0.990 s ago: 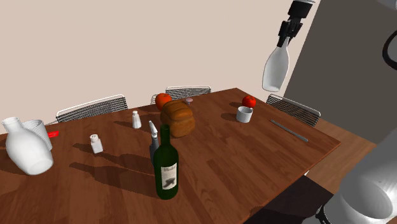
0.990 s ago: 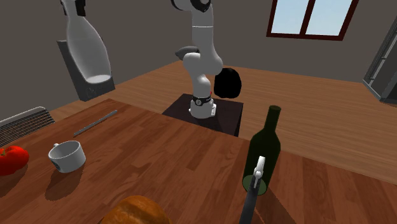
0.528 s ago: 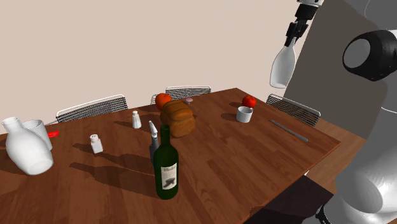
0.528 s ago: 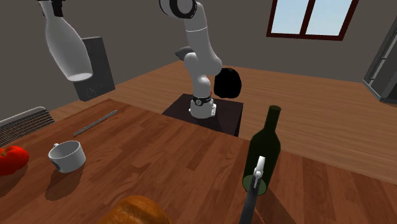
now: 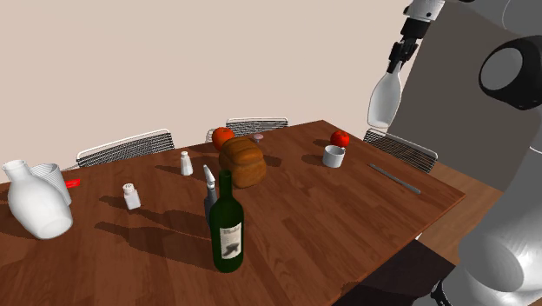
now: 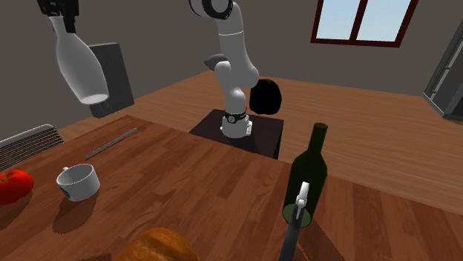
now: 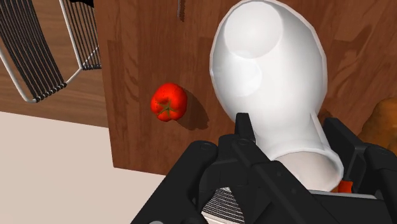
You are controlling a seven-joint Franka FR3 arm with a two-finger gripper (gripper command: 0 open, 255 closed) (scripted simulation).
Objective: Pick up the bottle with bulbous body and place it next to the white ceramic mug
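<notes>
The claw (image 5: pixel 396 66) is clenched on the neck of the white bulbous bottle (image 5: pixel 383 100). The bottle hangs base down, high in free air over the counter's (image 5: pixel 347 209) end, well above the white mug (image 5: pixel 333 156). Bare wood lies open between the mug and the grey rod (image 5: pixel 393 177) near the counter's edge. Past the bottle's base, the wrist view shows a tomato (image 7: pixel 168 102) close to the counter's edge, with a wire chair (image 7: pixel 32 51) beyond it. Compared with half a second ago, the bottle sits slightly lower, and everything on the counter is unmoved.
</notes>
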